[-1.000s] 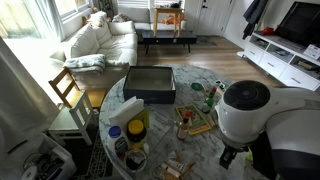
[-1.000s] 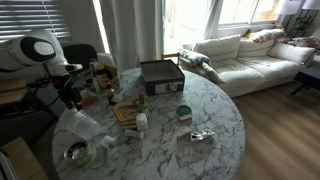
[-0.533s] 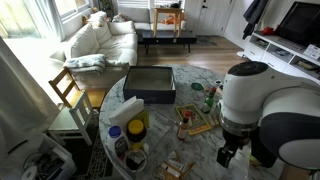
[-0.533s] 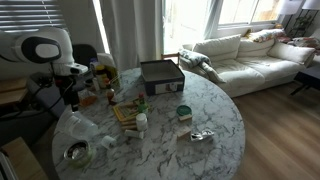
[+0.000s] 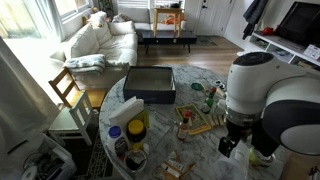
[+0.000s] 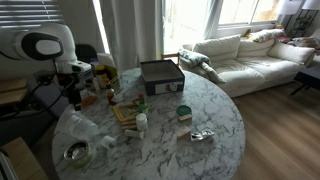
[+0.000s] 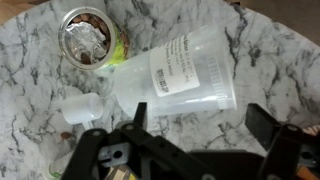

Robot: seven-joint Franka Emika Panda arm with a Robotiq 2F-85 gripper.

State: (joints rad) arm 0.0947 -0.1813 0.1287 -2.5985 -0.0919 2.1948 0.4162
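My gripper (image 7: 200,128) hangs open above the marble table (image 7: 40,90), with nothing between its black fingers (image 7: 137,112). Just beyond the fingertips a clear plastic cup (image 7: 185,75) with a white label lies on its side. Beside it stands a green-rimmed can (image 7: 90,42) with crumpled foil inside, and a small white cap (image 7: 75,112) lies near the cup's base. In an exterior view the gripper (image 6: 72,92) hovers over the table's edge, above the clear cup (image 6: 78,124) and the can (image 6: 77,152). The cup can also be seen where the gripper (image 5: 228,146) shows from the opposite side.
A black box (image 6: 161,75) sits at the table's far side. Wooden blocks (image 6: 127,112), a small white bottle (image 6: 142,122), a green tin (image 6: 184,112) and a foil wrapper (image 6: 202,135) lie mid-table. A yellow container (image 5: 137,128), a green bottle (image 5: 210,98), a wooden chair (image 5: 70,92) and a couch (image 6: 250,55) stand around.
The arm has lifted the gripper slightly. The jaws have stayed open.
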